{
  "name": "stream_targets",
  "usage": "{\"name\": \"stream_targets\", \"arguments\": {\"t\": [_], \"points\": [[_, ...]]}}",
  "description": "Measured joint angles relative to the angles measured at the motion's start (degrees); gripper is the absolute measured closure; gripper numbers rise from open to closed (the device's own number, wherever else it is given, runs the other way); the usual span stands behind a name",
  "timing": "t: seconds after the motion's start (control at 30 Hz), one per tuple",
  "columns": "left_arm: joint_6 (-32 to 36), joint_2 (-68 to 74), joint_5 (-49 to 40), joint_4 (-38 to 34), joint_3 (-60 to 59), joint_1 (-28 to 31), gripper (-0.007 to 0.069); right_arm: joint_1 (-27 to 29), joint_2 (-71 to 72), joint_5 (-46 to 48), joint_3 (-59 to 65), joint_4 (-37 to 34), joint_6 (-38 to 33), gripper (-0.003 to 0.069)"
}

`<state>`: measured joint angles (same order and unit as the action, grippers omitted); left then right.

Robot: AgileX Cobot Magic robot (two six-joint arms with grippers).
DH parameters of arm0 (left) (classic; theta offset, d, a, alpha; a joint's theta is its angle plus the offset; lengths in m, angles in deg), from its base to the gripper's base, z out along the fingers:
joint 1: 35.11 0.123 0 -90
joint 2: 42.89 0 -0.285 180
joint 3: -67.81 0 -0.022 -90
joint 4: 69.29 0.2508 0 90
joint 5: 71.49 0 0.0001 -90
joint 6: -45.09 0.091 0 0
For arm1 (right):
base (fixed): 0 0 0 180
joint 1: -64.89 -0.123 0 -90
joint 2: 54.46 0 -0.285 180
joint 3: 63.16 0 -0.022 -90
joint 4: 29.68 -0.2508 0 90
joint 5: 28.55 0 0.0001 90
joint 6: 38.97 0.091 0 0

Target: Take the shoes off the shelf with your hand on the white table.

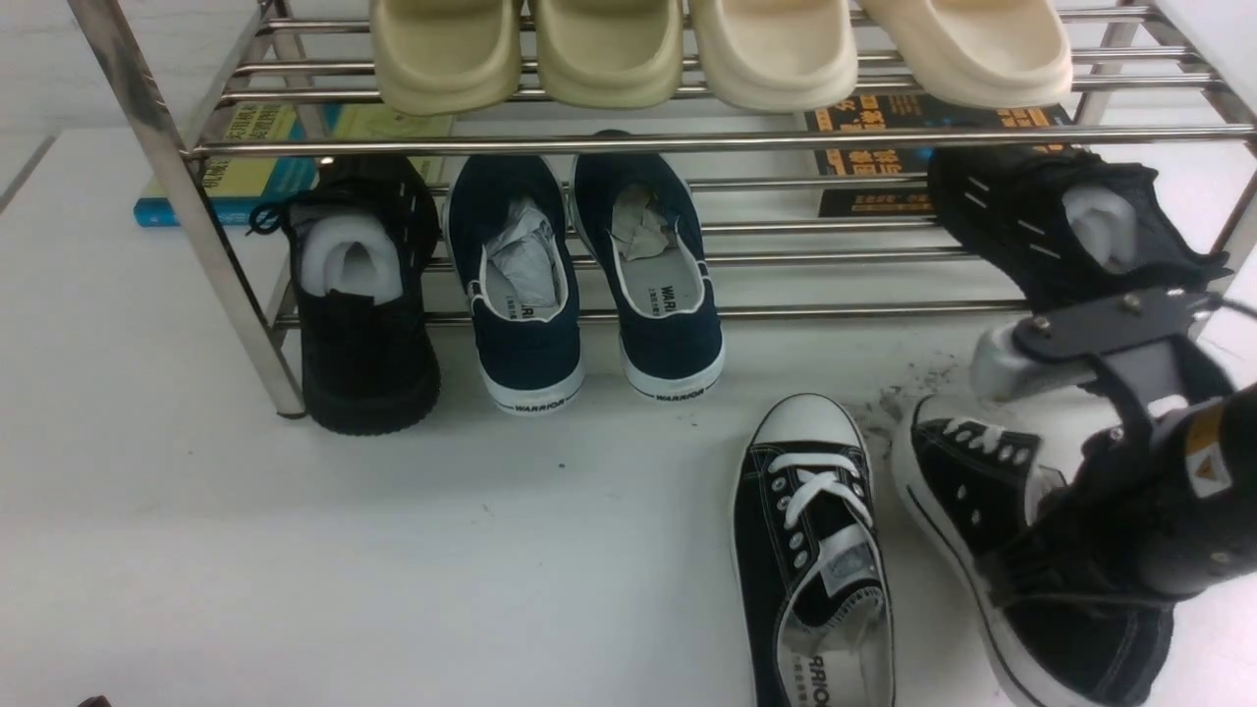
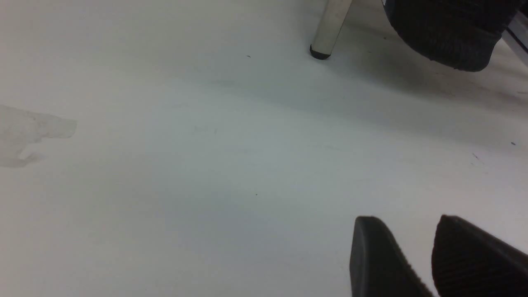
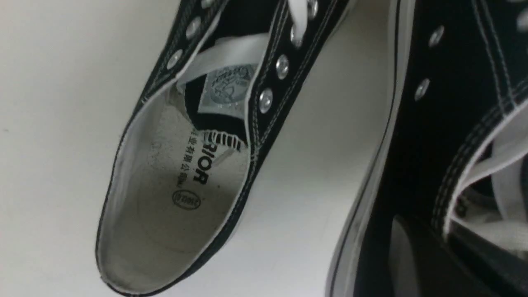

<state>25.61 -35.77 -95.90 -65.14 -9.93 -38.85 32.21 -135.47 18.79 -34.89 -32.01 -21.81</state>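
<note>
**Robot Lab, Not a Home**

A test bench is being indicated: a silver shoe rack [image 1: 628,143] is being carried by a bare white tabletop [image 1: 295,550], books [image 1: 245,172] are being kept under its rails, and a black robot arm [image 1: 1193,511] is being seen over one of the black canvas sneakers [image 1: 805,520] toward the tabletop's right side.

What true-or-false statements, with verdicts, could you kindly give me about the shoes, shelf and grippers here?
1. The left sneaker and right sneaker are off the shelf. True.
2. The left gripper holds a sneaker. False: it is open and empty.
3. Four slippers sit on the shelf's top tier. True.
4. The slip-ons are on the top tier. False: bottom tier.
5. The right sneaker lies flat. False: it is tilted, the right gripper shut on it.
</note>
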Motion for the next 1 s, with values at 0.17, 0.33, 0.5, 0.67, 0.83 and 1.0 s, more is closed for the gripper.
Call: {"name": "stream_targets", "arguments": {"t": [0.17, 0.33, 0.5, 0.67, 0.83, 1.0], "points": [[0.00, 0.00, 0.00, 0.00, 0.00, 0.00, 0.0385, -0.06, -5.16, -0.81, 0.32, -1.62, 0.00, 0.0649], [0.00, 0.00, 0.00, 0.00, 0.00, 0.00, 0.0385, -0.06, -7.67, -1.06, 0.39, -3.73, 0.00, 0.0649], [0.00, 0.00, 0.00, 0.00, 0.00, 0.00, 0.0385, -0.06, -8.62, -3.42, 0.39, -9.96, -0.14, 0.0644], [0.00, 0.00, 0.00, 0.00, 0.00, 0.00, 0.0385, -0.06, -8.62, -4.06, 0.39, -12.51, -1.47, 0.0643], [0.00, 0.00, 0.00, 0.00, 0.00, 0.00, 0.0385, -0.01, -8.65, -4.22, 0.39, -14.28, -1.63, 0.0634], [0.00, 0.00, 0.00, 0.00, 0.00, 0.00, 0.0385, -0.01, -9.03, -2.59, 0.39, -16.04, -1.63, 0.0596]]}}
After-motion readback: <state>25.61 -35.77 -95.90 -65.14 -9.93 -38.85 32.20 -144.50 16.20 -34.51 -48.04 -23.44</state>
